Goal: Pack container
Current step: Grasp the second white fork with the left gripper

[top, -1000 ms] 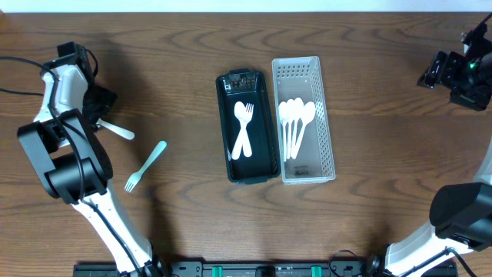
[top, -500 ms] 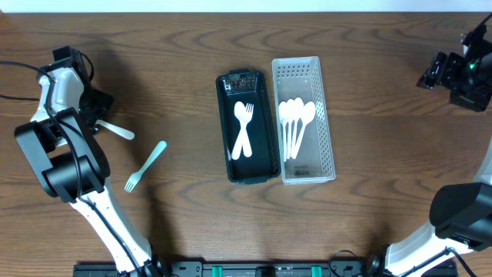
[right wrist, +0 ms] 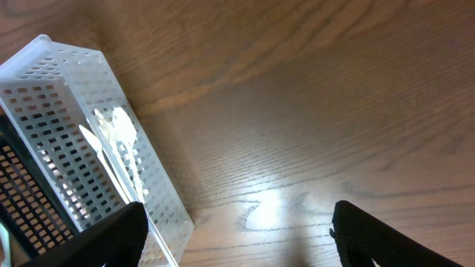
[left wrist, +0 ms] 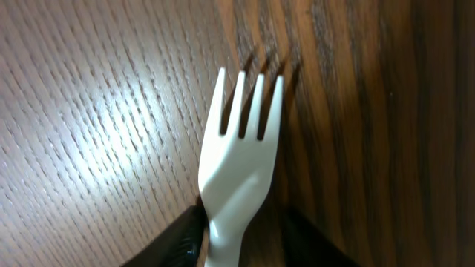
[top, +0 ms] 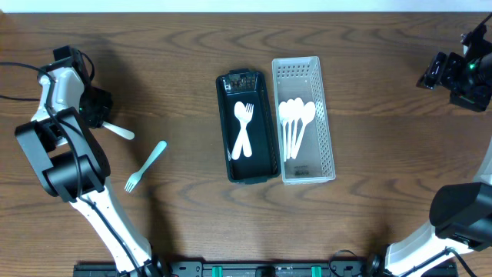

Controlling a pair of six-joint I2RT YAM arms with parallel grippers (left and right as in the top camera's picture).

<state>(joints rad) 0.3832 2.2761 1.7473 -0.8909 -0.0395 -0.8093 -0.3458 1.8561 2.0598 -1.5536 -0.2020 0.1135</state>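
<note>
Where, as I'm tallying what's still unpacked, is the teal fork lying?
Overhead view, left side: the teal fork lies on the table, just below and right of the lone white fork and well left of the black tray.

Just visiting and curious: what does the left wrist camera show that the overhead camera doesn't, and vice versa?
Only left wrist: the white fork close up, tines clear, with dark fingers on either side of its handle. Only overhead: a black tray holding a fork and a spoon, a clear basket of spoons, and a teal fork. Both: that white fork on the wooden table.
</note>
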